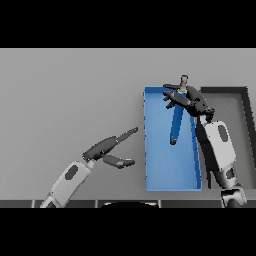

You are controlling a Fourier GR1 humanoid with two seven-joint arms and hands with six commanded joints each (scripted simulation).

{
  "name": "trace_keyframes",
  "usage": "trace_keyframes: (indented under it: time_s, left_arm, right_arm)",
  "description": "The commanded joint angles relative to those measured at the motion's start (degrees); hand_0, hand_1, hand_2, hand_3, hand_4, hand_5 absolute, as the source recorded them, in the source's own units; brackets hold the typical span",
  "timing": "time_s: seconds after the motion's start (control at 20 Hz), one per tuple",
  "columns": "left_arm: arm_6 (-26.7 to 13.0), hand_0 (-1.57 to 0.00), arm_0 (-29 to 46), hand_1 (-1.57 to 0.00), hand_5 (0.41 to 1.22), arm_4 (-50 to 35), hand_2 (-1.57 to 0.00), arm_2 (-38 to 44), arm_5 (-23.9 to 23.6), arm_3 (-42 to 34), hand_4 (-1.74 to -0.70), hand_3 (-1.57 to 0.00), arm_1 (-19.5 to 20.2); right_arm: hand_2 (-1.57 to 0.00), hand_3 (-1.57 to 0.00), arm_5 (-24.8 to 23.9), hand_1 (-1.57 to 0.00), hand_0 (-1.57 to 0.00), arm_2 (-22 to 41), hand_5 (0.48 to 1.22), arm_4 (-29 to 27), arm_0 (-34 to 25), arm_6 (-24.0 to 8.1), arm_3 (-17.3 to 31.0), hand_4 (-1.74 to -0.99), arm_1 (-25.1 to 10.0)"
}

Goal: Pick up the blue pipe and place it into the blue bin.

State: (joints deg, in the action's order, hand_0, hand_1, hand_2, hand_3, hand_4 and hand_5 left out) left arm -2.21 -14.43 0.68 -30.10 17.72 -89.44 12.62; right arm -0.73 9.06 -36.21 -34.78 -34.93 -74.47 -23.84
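The blue pipe [175, 124] is held above the blue bin [159, 165], a long tube running from under my right hand down to a dark end near the bin's middle. My right hand [186, 98] is over the pipe's upper end, with its fingers spread out to the left and the pipe held between thumb and fingers. I cannot tell whether the palm touches the pipe. My left hand [106, 149] is open over the table to the left of the blue bin, with fingers straight and thumb apart. It holds nothing.
A dark grey bin [243, 102] stands just right of the blue bin, partly behind my right forearm [219, 145]. The grey table [70, 95] stretches to the left and far side.
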Motion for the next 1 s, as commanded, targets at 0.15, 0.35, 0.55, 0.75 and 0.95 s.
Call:
trace_keyframes:
  time_s: [0.15,0.35,0.55,0.75,0.95]
  left_arm:
    - [-1.8,0.00,-0.6,0.00,0.455,-0.4,0.00,0.1,0.0,-0.1,-0.89,0.00,-0.2]
    - [-2.0,0.00,-0.9,0.00,0.454,-0.3,0.00,0.1,-0.1,0.4,-0.89,0.00,-0.5]
    - [-1.5,0.00,-0.6,0.00,0.454,-0.5,0.00,0.1,0.2,-0.1,-0.89,0.00,-0.2]
    - [-1.7,0.00,-0.3,0.00,0.450,-0.1,0.00,-0.1,-0.4,-0.1,-0.90,0.00,-0.5]
    - [-1.9,0.00,-0.2,0.00,0.458,-0.3,0.00,0.1,-0.3,0.0,-0.91,0.00,-0.4]
  right_arm:
    - [-1.39,-1.12,-3.6,-1.46,-1.56,11.6,1.133,-7.2,0.9,0.0,4.8,-1.547,-6.7]
    - [-0.57,-0.46,-7.9,-0.60,-0.67,21.6,1.157,-15.8,-2.4,0.9,7.7,-1.338,-10.5]
    - [-0.23,-0.19,-4.6,-0.24,-0.27,30.7,0.975,-15.2,-6.1,0.0,9.1,-1.179,-13.5]
    - [-0.09,-0.08,-2.6,-0.10,-0.11,34.6,0.821,-10.3,-6.2,0.8,10.0,-1.125,-14.2]
    - [-0.04,-0.03,-3.9,-0.04,-0.04,35.7,0.717,-8.1,-6.9,1.1,11.5,-1.124,-13.3]
